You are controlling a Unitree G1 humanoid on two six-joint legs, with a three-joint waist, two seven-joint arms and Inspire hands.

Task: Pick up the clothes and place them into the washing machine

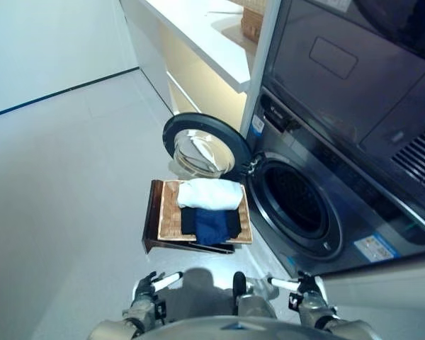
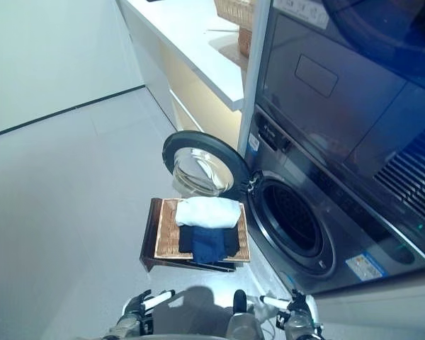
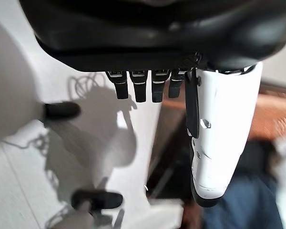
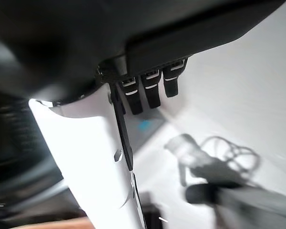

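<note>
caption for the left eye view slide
Folded clothes wait on a wicker tray beside the open washing machine.

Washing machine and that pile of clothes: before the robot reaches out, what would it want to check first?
1. Washing machine door swung open: ok.
2. Drum opening free of laundry: cannot tell, dark inside.
3. Clothes within view: ok, white garment and dark blue garment lie on the wicker tray.
4. Left hand empty, fingers straight: ok.
5. Right hand empty, fingers straight: ok.
6. Clothes grasped: not ok, both hands hang short of the tray.
</note>
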